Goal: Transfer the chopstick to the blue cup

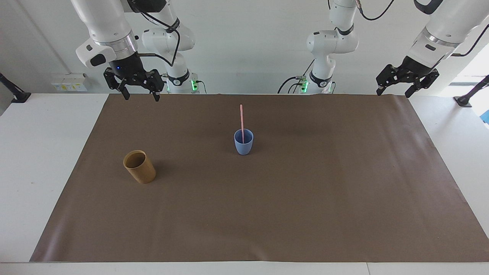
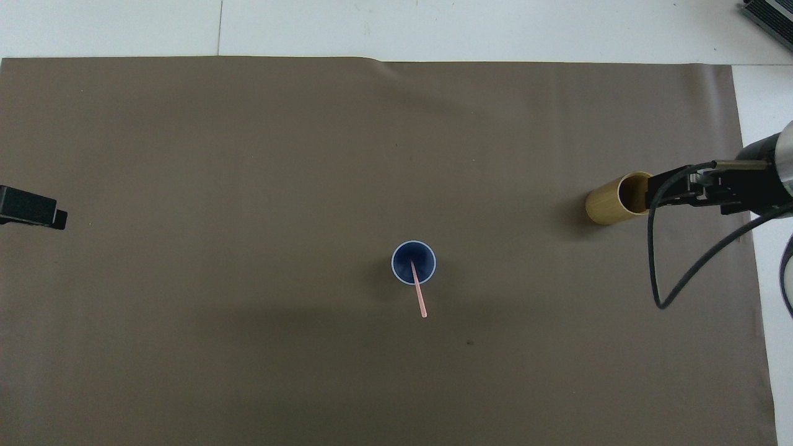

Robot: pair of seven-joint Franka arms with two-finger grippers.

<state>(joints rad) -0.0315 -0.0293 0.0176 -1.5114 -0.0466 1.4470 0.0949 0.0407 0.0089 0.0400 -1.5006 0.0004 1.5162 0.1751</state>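
The pale pink chopstick [image 1: 241,119] [image 2: 419,296] stands in the blue cup [image 1: 243,143] [image 2: 413,262] near the middle of the brown mat, leaning toward the robots. Nothing holds it. My right gripper [image 1: 140,95] hangs open and empty in the air over the mat's edge by its own base. In the overhead view the right gripper [image 2: 687,189] shows beside the tan cup's mouth. My left gripper [image 1: 393,91] [image 2: 31,210] waits open and empty over the mat's corner at the left arm's end.
A tan-brown cup [image 1: 139,167] [image 2: 616,199] stands on the brown mat [image 1: 305,198] toward the right arm's end, a little farther from the robots than the blue cup. A black cable [image 2: 675,272] loops down from the right arm.
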